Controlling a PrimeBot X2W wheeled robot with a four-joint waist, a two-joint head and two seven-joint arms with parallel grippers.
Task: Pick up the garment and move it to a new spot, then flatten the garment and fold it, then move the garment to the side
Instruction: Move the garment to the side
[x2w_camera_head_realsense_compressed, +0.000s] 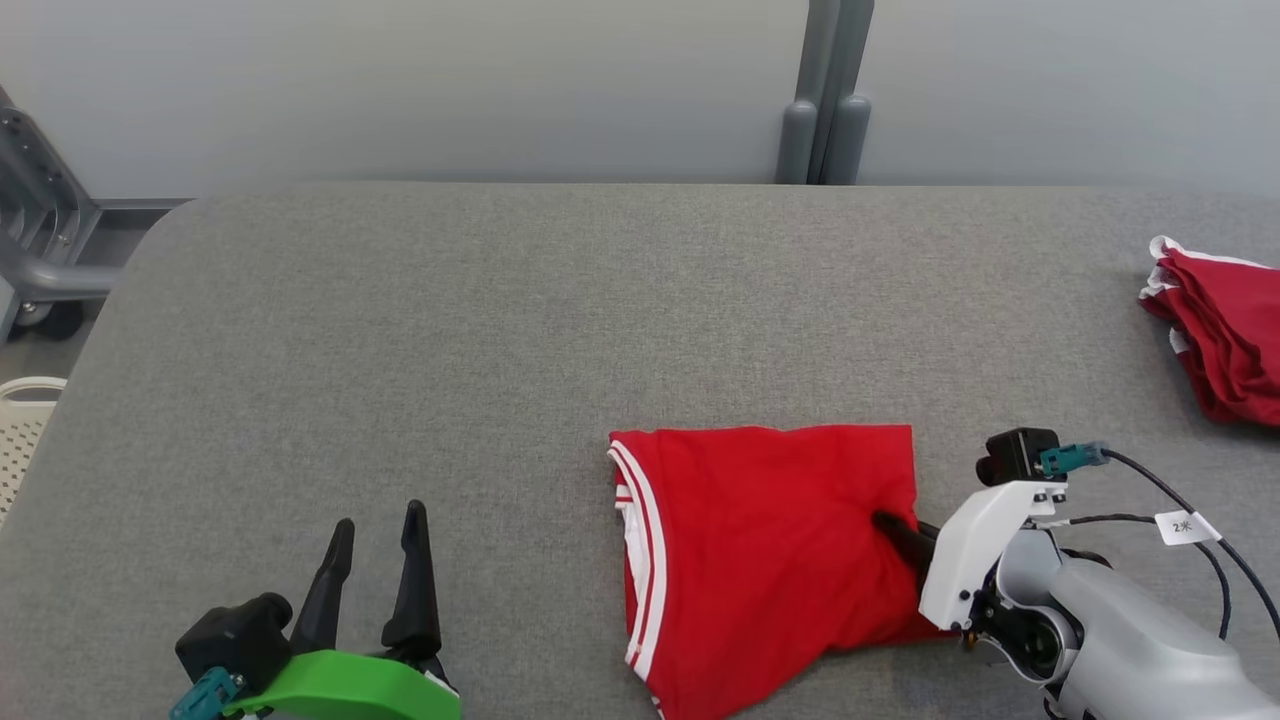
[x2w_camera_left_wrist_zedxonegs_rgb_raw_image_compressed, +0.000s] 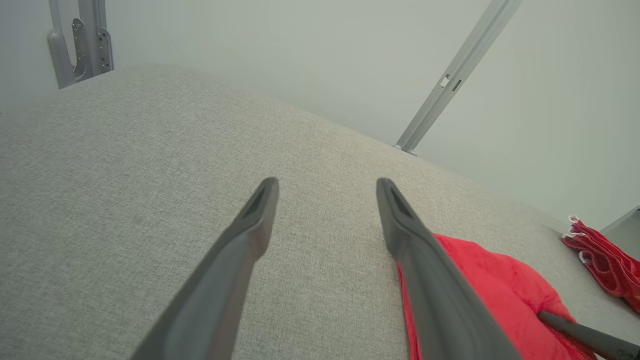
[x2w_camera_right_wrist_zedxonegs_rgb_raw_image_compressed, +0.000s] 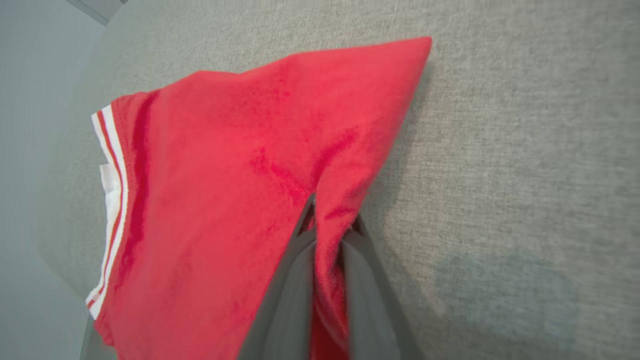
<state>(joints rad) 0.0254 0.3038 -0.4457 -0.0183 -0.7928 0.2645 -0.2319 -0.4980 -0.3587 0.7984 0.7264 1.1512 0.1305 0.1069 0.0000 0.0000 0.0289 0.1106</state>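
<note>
1. On the grey padded table (x2w_camera_head_realsense_compressed: 400, 350), near the front edge and right of centre: the garment (x2w_camera_head_realsense_compressed: 770, 540), red with white-striped trim, lies folded in a rough rectangle.
2. Handling, as judged: thin knit, light, limp, no stiffness. It will probably sag and spill open if hung from one point. Cloth on a fabric top likely drags rather than slides, so lift it, don't push.
3. Far right of the table: second red pile (x2w_camera_head_realsense_compressed: 1220, 330), well apart from the garment.
4. Right gripper (x2w_camera_head_realsense_compressed: 895, 530) at the garment's right edge, fingers clamped on a raised ridge of red cloth. The right wrist view shows the fold pinched between them, probably several layers.
5. Left gripper (x2w_camera_head_realsense_compressed: 380, 517) low left over bare table, fingers spread with nothing between them, well apart from the garment.
6. Best hold, as judged: the thick folded edge, through all layers. Avoid the striped hem (x2w_camera_head_realsense_compressed: 640, 560) on the left side, where a single layer may peel away.
</note>
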